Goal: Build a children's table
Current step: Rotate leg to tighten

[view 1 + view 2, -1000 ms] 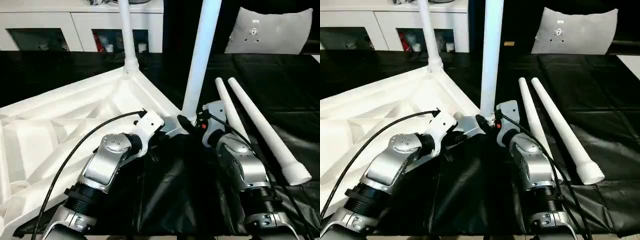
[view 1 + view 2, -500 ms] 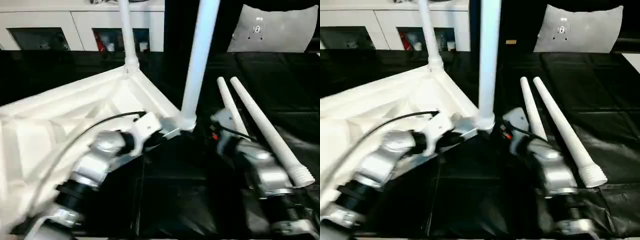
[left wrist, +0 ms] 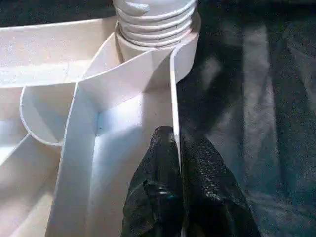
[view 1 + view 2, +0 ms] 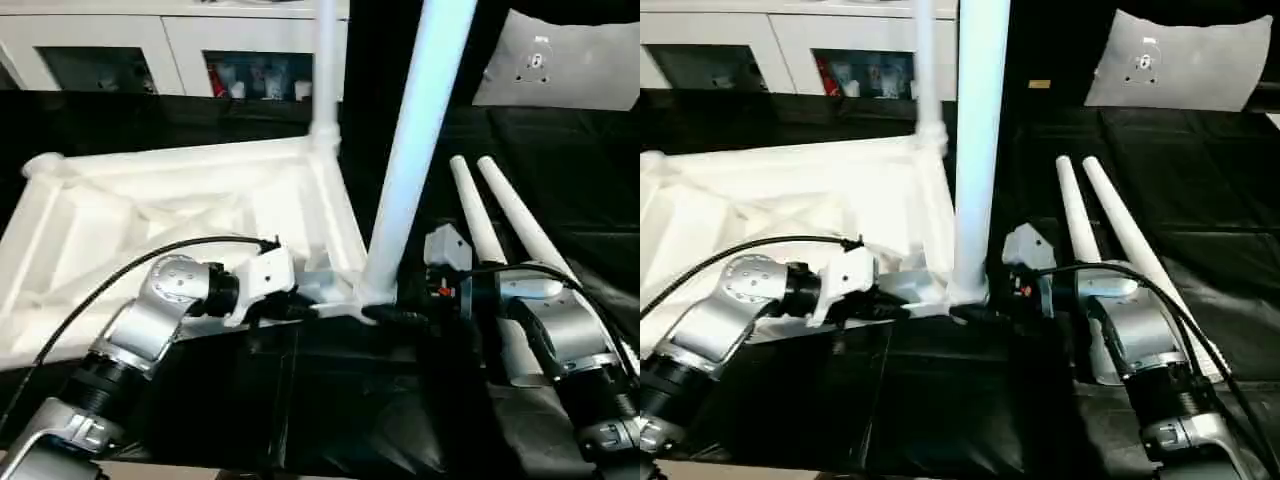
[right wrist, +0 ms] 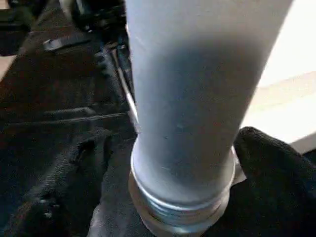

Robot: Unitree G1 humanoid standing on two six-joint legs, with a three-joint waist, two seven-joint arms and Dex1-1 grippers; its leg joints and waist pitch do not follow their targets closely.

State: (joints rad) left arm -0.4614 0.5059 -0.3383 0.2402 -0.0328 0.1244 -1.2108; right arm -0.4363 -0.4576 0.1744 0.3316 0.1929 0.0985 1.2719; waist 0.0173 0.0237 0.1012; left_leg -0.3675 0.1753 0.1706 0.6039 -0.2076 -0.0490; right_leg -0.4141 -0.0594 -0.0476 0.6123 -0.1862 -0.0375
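Observation:
The white table top (image 4: 180,200) lies underside up, ribs showing. One leg (image 4: 325,70) stands in its far corner socket. A second leg (image 4: 415,160) stands in the near corner socket, its threaded collar (image 3: 155,22) partly above the socket. My left gripper (image 3: 174,140) is shut on the top's thin rim wall, just short of that corner. My right gripper (image 5: 182,187) straddles the base of the near leg, one black finger (image 5: 276,168) on each side, pressed to the collar. Two loose legs (image 4: 470,210) (image 4: 515,215) lie side by side to the right.
A black sheet (image 4: 570,160) covers the work surface. White cabinets (image 4: 100,50) with glass doors line the back, and a grey cushion (image 4: 565,65) leans at the back right. A black cable (image 4: 120,280) loops over my left forearm.
The table top has swung round with both standing legs, so its long edge now lies across the view and a far left corner socket shows. My right forearm has shifted rightward. The camera moved too.

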